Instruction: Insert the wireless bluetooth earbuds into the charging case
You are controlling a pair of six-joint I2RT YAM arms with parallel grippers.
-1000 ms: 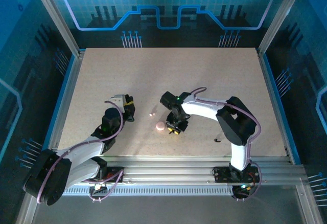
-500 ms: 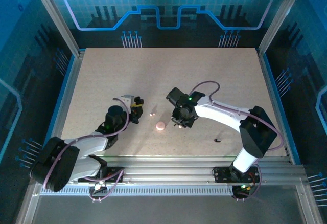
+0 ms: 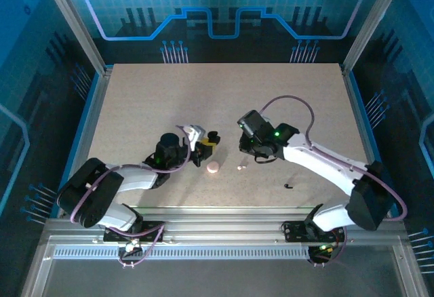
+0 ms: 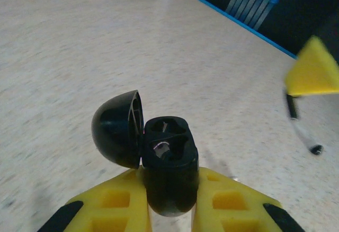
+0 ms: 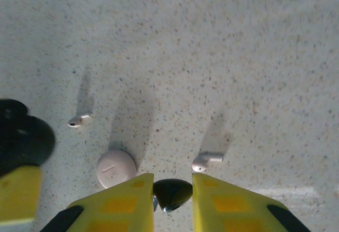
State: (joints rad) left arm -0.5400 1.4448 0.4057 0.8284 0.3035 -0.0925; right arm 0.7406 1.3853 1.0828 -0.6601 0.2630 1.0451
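Observation:
My left gripper [image 3: 205, 149] [image 4: 169, 178] is shut on the black charging case [image 4: 169, 160] [image 3: 212, 138], which I hold upright. Its lid [image 4: 117, 128] is swung open to the left and the two sockets show. My right gripper [image 3: 258, 153] [image 5: 172, 183] hovers above the table, shut on a small black earbud [image 5: 172, 194]. Two whitish earbuds lie on the table, one [image 5: 206, 160] [image 3: 239, 167] just ahead of the right fingers and one [image 5: 80, 120] near the black case. A second black earbud [image 3: 289, 186] lies toward the near right.
A round pink case [image 3: 213, 167] [image 5: 115, 167] lies shut on the table between the two grippers. The speckled tabletop [image 3: 224, 93] is bounded by metal frame posts and a blue edge.
My left gripper has swung right toward the centre with the open black case. My right gripper has drawn back from the pink case to the right, and a whitish earbud now shows there.

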